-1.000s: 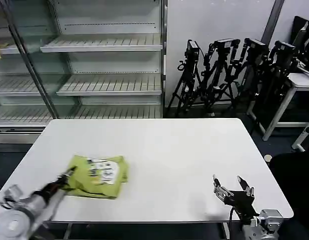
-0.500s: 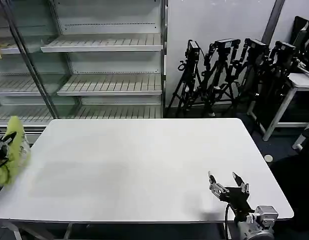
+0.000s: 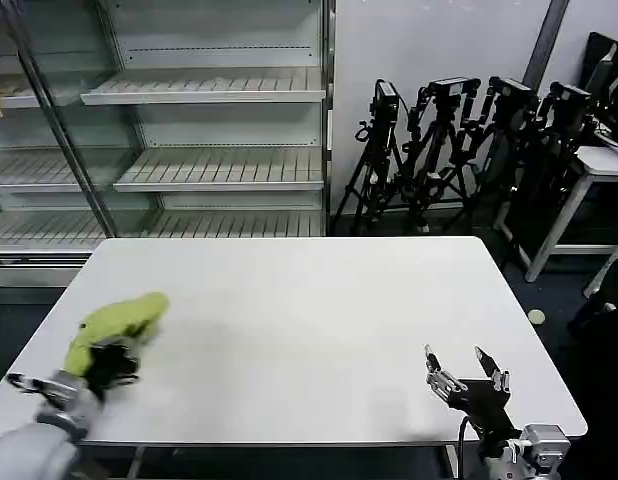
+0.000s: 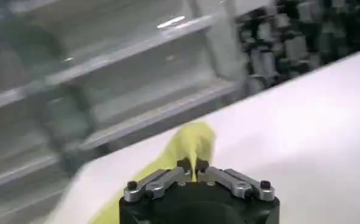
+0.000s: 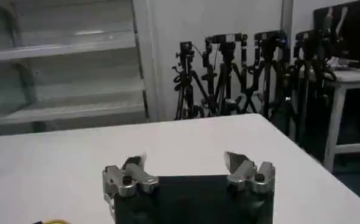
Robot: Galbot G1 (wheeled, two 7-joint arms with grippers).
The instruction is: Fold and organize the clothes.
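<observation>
The clothes, a lime yellow-green shirt (image 3: 114, 323), hang bunched in a blurred lump over the left part of the white table (image 3: 299, 330). My left gripper (image 3: 109, 362) sits just below the lump, at the table's front left, shut on the fabric. In the left wrist view the two fingertips (image 4: 183, 165) pinch a thin fold of the shirt (image 4: 186, 145), which stretches away from the left gripper (image 4: 194, 166). My right gripper (image 3: 466, 379) hovers above the table's front right, open and holding nothing. Its fingers (image 5: 240, 163) stand wide apart in the right wrist view.
A glass-fronted shelving unit (image 3: 179, 120) stands behind the table. Black camera tripods (image 3: 459, 140) line the wall at the back right, beside another white table (image 3: 604, 165). A yellow scrap (image 5: 52, 221) shows at the right wrist view's edge.
The shirt lay folded on the table's front left, was swung off past the left edge, and now is back over the table's left part in my left gripper. The right arm barely shifted.
</observation>
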